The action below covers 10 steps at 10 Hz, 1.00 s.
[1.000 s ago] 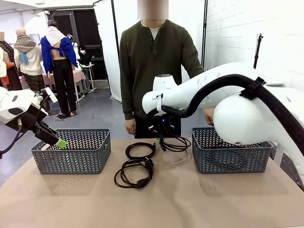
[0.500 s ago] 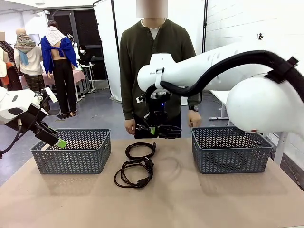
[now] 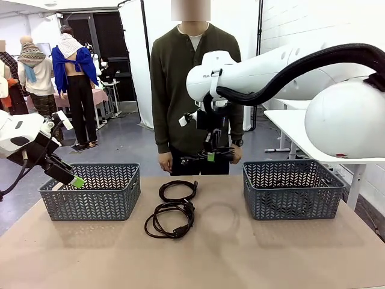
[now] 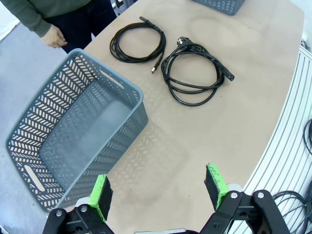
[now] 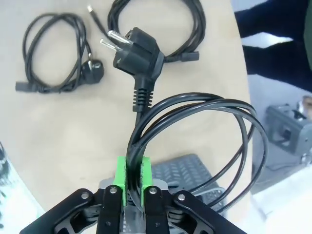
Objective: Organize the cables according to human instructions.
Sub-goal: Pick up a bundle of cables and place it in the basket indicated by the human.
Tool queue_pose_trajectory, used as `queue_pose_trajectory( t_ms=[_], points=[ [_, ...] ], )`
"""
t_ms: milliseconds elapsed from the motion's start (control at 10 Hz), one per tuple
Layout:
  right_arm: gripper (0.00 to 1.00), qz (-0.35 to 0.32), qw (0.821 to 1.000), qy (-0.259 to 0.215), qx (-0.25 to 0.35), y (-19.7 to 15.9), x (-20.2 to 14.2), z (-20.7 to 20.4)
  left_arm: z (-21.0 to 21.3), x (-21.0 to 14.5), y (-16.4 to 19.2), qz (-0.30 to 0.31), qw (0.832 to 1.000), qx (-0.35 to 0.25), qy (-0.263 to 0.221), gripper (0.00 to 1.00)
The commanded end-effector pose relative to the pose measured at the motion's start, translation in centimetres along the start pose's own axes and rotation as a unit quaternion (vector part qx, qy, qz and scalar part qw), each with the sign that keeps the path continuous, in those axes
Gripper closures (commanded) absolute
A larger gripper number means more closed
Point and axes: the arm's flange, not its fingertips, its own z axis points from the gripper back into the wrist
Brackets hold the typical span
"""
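Observation:
My right gripper [image 3: 212, 156] hangs high over the table's far edge, in front of the person, shut on a black cable [image 3: 192, 160]. In the right wrist view its green pads [image 5: 120, 176] pinch that cable's strands [image 5: 195, 105], and a round two-pin plug [image 5: 137, 50] dangles beyond them. Two more coiled cables lie on the table's middle, one farther [image 3: 178, 190] and one nearer [image 3: 170, 219]. My left gripper [image 3: 74, 181] hovers open by the left basket's front left corner. From the left wrist both coils [image 4: 137, 43] [image 4: 196, 74] lie past the open fingers [image 4: 101, 195].
A grey mesh basket [image 3: 90, 191] stands at the table's left and another [image 3: 293, 189] at the right. The person stands at the far edge, one hand [image 3: 165, 161] hanging near the table. The brown tabletop [image 3: 240, 253] is bare toward me.
My right arm has risen from just above the table and drifted slightly right, carrying the cable up to the person's waist height. The left arm has stayed still.

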Motion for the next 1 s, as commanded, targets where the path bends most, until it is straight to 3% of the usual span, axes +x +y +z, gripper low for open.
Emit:
queue_pose_trajectory(
  t_ms=[0, 100, 200, 700, 900],
  points=[
    [1.0, 0.019, 1.0, 0.008, 0.018, 0.6, -0.8, -0.1, 0.0, -0.1, 0.2, 0.002, 1.0, -0.004, -0.006, 0.0],
    [1.0, -0.014, 0.999, -0.004, 0.03, 0.4, -0.1, -0.8, 0.0, -0.1, 0.2, 0.002, 1.0, -0.004, -0.006, 0.0],
    [1.0, 0.015, 1.0, 0.005, 0.005, -0.1, -0.4, -0.1, 0.0, -0.1, 0.2, 0.002, 1.0, -0.004, -0.006, 0.0],
    [1.0, 0.013, 1.0, 0.006, 0.011, -0.1, -0.5, -0.6, 0.0, -0.1, 0.2, 0.002, 1.0, -0.004, -0.006, 0.0],
    [1.0, 0.047, 0.999, -0.004, 0.003, 0.4, -4.0, 1.6, 0.0, -0.1, 0.2, 0.002, 1.0, -0.004, -0.006, 0.0]
  ],
)
